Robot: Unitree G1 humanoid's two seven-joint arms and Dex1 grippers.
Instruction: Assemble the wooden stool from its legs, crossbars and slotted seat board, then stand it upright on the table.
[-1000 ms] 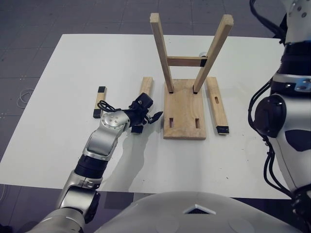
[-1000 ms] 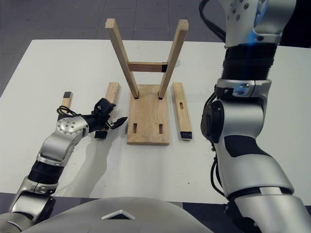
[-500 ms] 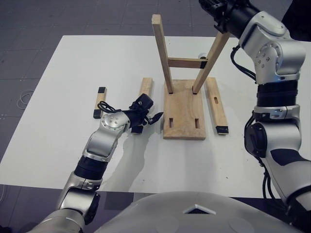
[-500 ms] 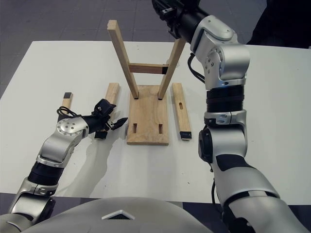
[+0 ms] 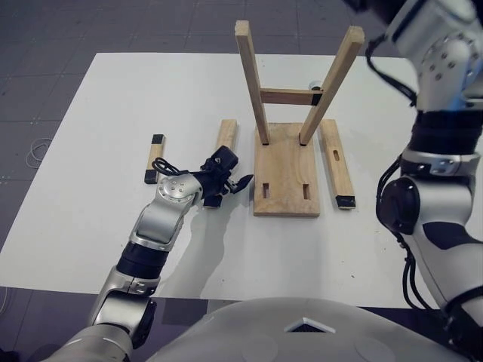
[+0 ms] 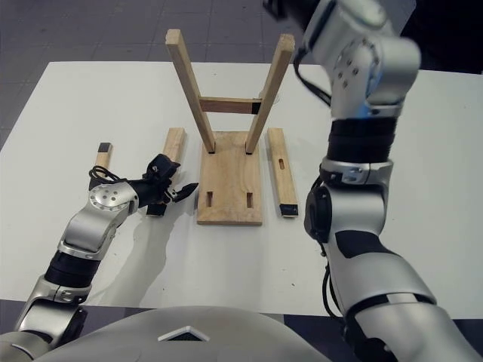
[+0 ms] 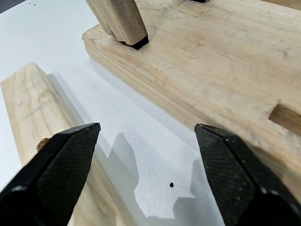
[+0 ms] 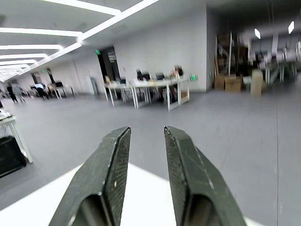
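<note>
Right arm [image 5: 441, 53] swung lower. Two legs [image 5: 251, 83] and crossbar [image 5: 285, 96] in, rest loose. Left claw [image 7: 146, 129] spread, right claw [image 8: 146, 134] barely parted.

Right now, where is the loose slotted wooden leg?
In the left eye view, the slotted wooden leg lies flat just right of the rectangular wooden seat board.

L arm [image 5: 160, 219] stretched fwd & low, wrist approx level, L gripper [image 7: 146, 129] fingers [image 7: 70, 150] spread wide, nothing between, R arm [image 6: 361, 68] raised high, elbow bent, R gripper [image 8: 146, 132] fingers narrow gap apart, empty
</note>
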